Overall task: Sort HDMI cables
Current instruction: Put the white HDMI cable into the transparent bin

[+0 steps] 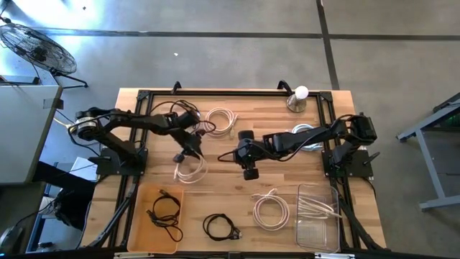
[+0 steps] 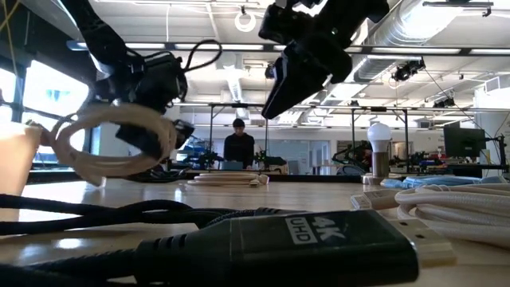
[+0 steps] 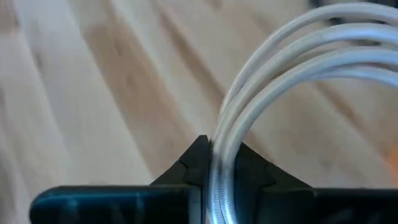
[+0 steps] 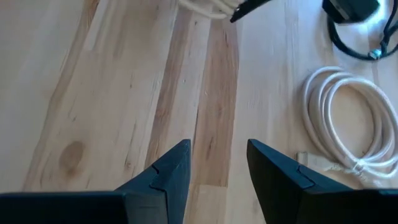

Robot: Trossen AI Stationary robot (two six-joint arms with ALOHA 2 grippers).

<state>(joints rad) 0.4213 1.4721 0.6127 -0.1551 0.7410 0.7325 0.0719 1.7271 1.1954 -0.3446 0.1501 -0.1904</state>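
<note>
High cam: overhead, straight down, far enough to frame the whole tabletop [image 1: 237, 183] and both arms.

Low cam: at tabletop level, looking level across into the room; a black plug [image 2: 319, 239] sits right at the lens.

Left wrist cam: very close, looking past its own jaws at a white coil [image 3: 280, 81] pinched between them. Low cam shows the same coil [image 2: 111, 143] hanging in the air.

Right wrist cam: looks down on bare wood past its parted jaws, well above the surface. It shares a white coil [image 4: 342, 118] with the high cam [image 1: 271, 210].
</note>
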